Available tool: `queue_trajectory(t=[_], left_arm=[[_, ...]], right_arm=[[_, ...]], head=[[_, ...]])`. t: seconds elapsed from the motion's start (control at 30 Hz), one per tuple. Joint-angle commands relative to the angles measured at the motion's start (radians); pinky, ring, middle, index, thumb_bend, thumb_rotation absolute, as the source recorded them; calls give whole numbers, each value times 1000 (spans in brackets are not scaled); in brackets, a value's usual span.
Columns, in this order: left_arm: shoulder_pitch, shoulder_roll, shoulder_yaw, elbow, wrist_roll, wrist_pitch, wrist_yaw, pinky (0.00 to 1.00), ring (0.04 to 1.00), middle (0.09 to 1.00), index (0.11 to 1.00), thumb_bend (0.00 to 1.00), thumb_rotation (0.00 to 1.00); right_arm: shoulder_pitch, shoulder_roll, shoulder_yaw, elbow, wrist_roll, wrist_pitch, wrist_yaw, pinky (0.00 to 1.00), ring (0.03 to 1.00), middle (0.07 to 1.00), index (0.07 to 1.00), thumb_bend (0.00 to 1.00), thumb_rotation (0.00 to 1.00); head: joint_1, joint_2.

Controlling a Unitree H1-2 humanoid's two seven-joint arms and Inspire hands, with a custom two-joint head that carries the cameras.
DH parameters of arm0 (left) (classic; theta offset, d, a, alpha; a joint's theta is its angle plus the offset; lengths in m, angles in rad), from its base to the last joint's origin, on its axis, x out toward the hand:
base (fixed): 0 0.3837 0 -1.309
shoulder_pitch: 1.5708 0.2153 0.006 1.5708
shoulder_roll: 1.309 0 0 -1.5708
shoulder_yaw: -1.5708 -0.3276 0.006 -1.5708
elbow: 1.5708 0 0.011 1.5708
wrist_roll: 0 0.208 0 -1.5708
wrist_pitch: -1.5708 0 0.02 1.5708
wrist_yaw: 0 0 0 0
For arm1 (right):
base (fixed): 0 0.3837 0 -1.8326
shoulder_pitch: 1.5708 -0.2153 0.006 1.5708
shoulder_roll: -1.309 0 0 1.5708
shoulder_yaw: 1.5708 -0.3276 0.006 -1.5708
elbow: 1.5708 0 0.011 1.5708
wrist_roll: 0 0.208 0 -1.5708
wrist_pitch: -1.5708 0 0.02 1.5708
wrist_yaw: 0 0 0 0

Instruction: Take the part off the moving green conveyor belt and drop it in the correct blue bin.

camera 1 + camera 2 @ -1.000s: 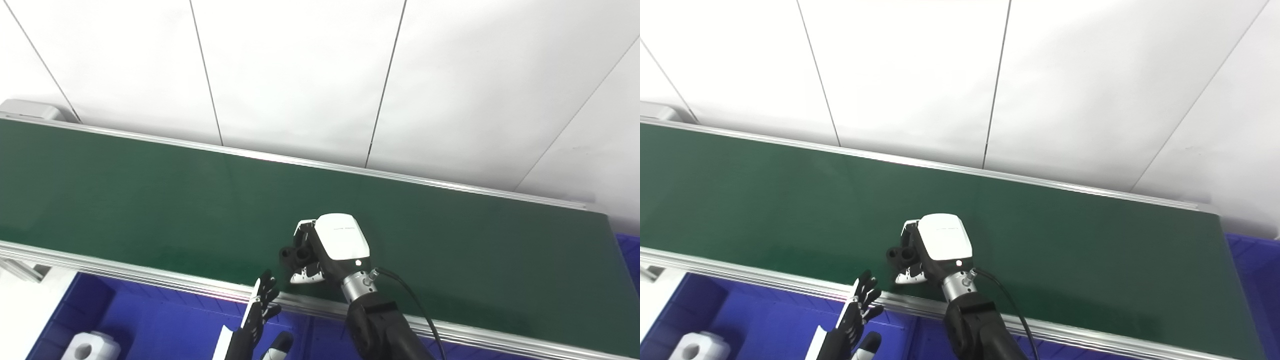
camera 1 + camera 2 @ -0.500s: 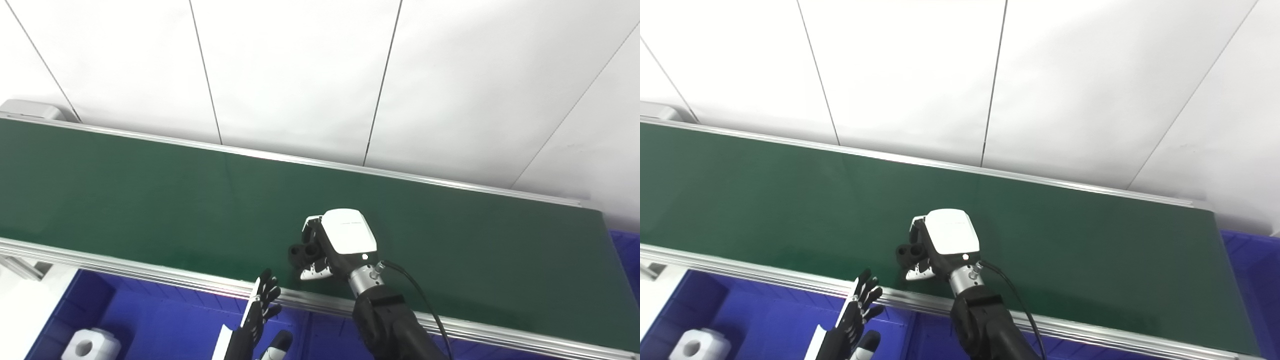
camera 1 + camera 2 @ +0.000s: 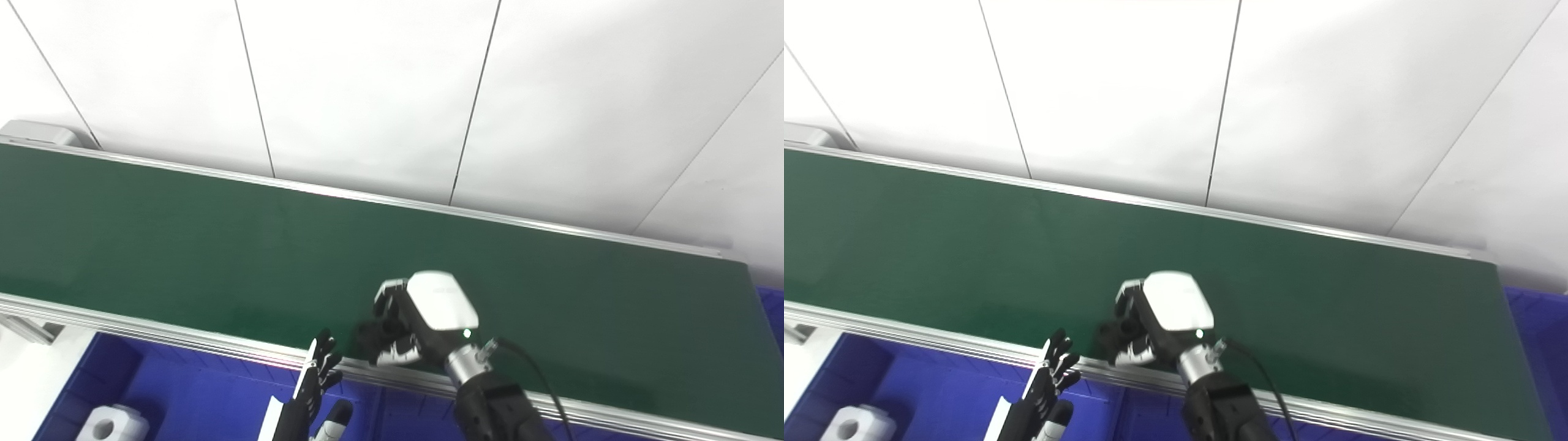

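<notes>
A: We see the right hand (image 3: 422,318) low over the green belt (image 3: 184,245), close to the belt's near rail (image 3: 153,334). Its white back faces up and its fingers (image 3: 398,355) curl toward the left.

B: And the part (image 3: 370,334)? We make out a small black piece right at those fingers, on the hand's left side, just above the near rail.

A: Yes, it sits inside the curl of the fingers, with the fingers above it and the thumb below. We'd say the right hand is closed around the part. The picture is blurred there, so we cannot tell whether the part touches the belt or is lifted off it.

B: In the right eye view it looks the same: dark part (image 3: 1108,334) tucked against the hand's left edge, over the belt's front strip.

A: The left hand (image 3: 315,380) is lower, in front of the rail and over the blue bin (image 3: 184,392). Its dark fingers stand spread and point up, holding nothing.

B: We also see a white block (image 3: 113,422) with a round hole lying in the bin's left end, well apart from both hands.

A: Behind the belt there is a white panelled wall (image 3: 367,92).
</notes>
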Motion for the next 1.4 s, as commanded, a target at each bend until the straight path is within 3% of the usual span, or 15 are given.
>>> queue_trajectory(t=[0.0,0.23,0.43,0.5,0.7,0.8,0.93,1.1,1.37], left_arm=[[10,3,1,-39,-2,-13,-3,875,936,991,1000,535,944],[13,11,10,-51,-2,-3,-8,893,935,996,1000,542,980],[16,24,12,-61,-20,-8,-14,922,943,993,1000,552,1000],[19,28,12,-71,-26,-1,-18,935,948,991,1000,553,1000],[31,44,19,-118,-34,31,-34,958,961,1000,1000,601,1000],[37,53,23,-165,-71,76,-56,993,976,1000,1000,625,1000],[35,63,34,-212,-78,118,-68,980,969,1000,1000,606,1000],[22,71,46,-250,-86,157,-79,960,964,1000,1000,584,1000],[10,76,58,-263,-129,192,-97,974,970,1000,1000,587,1000]], right_arm=[[-16,13,-15,-76,-15,14,24,191,252,471,486,521,3],[28,1,-42,-201,-54,-6,72,200,268,473,484,522,2],[108,-26,-66,-294,-76,-13,114,220,292,419,528,512,3],[148,-39,-70,-324,-84,-21,122,209,284,445,509,516,1],[284,-56,-65,-422,-144,-20,186,157,221,471,485,522,0],[367,-64,-68,-475,-156,-26,208,141,198,471,484,523,0],[455,-73,-79,-520,-189,-29,240,125,178,470,485,523,0],[520,-86,-98,-510,-212,-51,225,131,188,470,484,523,0],[519,-96,-128,-402,-199,-62,163,155,214,471,483,522,0]], head=[[-9,3],[-41,19],[-74,33],[-92,43],[-162,89],[-227,145],[-254,180],[-274,213],[-278,215]])
